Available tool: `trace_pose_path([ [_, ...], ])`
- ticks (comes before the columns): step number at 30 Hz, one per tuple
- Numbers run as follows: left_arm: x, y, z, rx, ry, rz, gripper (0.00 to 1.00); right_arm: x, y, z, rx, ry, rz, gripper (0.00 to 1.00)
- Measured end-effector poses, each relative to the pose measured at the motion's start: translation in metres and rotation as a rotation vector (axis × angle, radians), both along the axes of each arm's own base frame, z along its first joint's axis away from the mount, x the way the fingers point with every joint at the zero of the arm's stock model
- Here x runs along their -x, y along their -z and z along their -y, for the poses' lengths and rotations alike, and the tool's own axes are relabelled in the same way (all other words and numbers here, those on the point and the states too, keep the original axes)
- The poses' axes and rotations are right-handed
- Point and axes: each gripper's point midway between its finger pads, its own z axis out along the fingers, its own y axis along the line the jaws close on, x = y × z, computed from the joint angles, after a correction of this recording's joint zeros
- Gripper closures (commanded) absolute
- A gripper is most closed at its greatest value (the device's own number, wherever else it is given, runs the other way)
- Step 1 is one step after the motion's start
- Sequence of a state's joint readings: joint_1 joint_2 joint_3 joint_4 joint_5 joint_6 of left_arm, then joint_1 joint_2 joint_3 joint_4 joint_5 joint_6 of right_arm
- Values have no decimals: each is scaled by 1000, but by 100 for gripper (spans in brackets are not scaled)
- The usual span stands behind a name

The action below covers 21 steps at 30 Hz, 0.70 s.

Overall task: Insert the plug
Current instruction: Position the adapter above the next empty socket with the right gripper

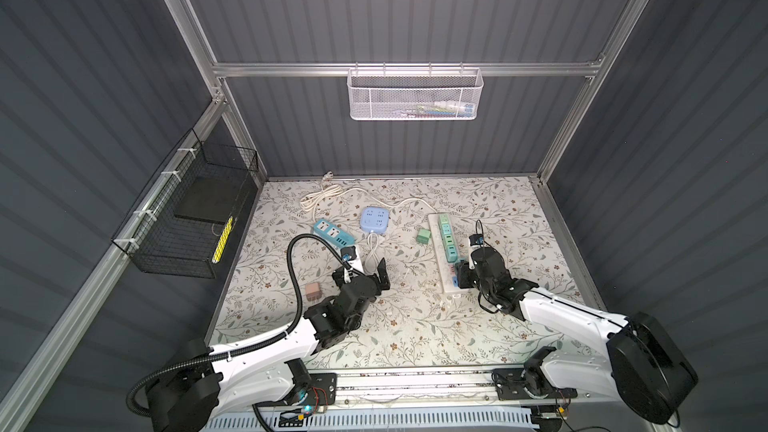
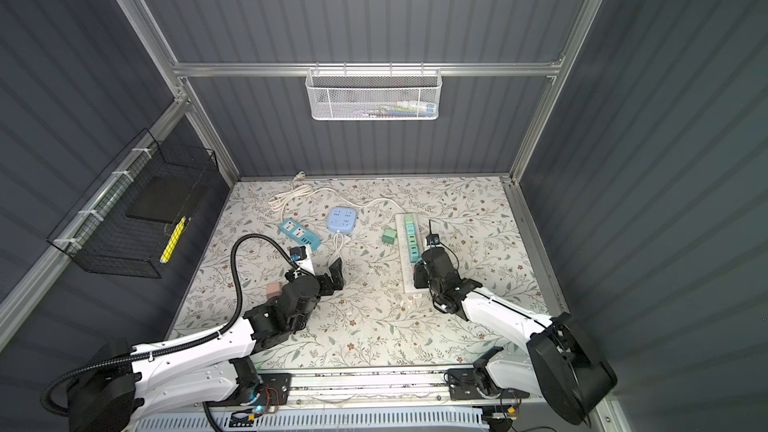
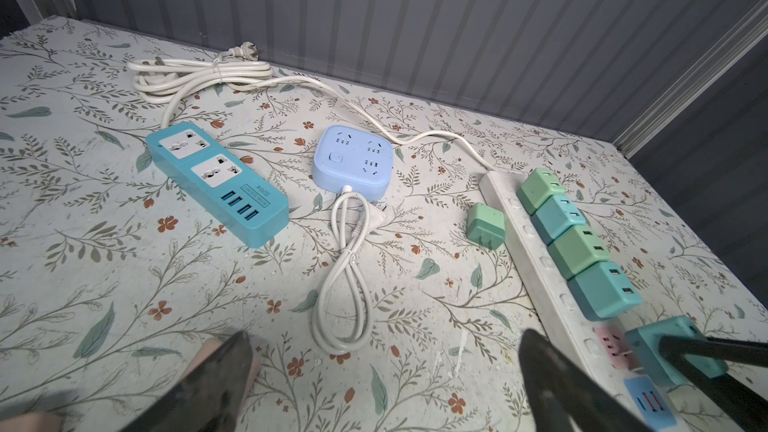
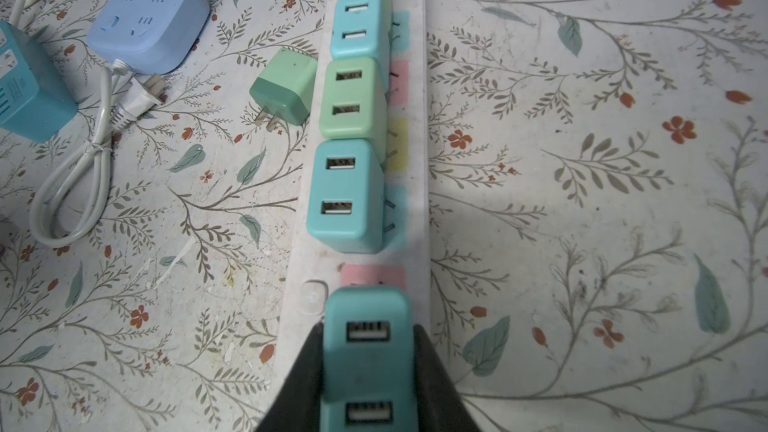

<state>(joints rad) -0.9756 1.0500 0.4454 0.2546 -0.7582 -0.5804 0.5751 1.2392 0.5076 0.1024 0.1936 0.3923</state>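
Observation:
My right gripper (image 4: 368,338) is shut on a teal two-port USB plug (image 4: 368,351). It holds the plug over the near end of the long white power strip (image 4: 415,118), at a pink socket (image 4: 374,276). In the left wrist view the plug (image 3: 669,347) has its prongs showing just off that pink socket (image 3: 611,344). Several green and teal plugs (image 4: 353,118) stand in the strip farther along. My left gripper (image 3: 386,347) is open and empty over the mat, left of the strip (image 1: 444,272). In both top views the right gripper (image 1: 461,274) (image 2: 419,276) sits at the strip's near end.
A loose green plug (image 1: 423,236) lies left of the strip. A tan plug (image 1: 312,292) sits beside the left gripper (image 1: 360,274). Farther back are a blue square socket block (image 1: 375,219), a teal power strip (image 1: 332,234) and coiled white cords (image 1: 322,197). A black wire basket (image 1: 187,218) hangs on the left wall.

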Motion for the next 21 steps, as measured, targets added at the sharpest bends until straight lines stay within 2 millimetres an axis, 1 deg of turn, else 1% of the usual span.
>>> trace_pose_path([
  [6,1,-1,0,3,10,6,0,-6,0,-7,9,3,33,87],
  [13,2,-3,0,10,18,13,0,-10,5,-4,44,34,43,87],
  [21,3,-6,-1,10,21,23,0,-10,5,-7,71,35,36,86],
])
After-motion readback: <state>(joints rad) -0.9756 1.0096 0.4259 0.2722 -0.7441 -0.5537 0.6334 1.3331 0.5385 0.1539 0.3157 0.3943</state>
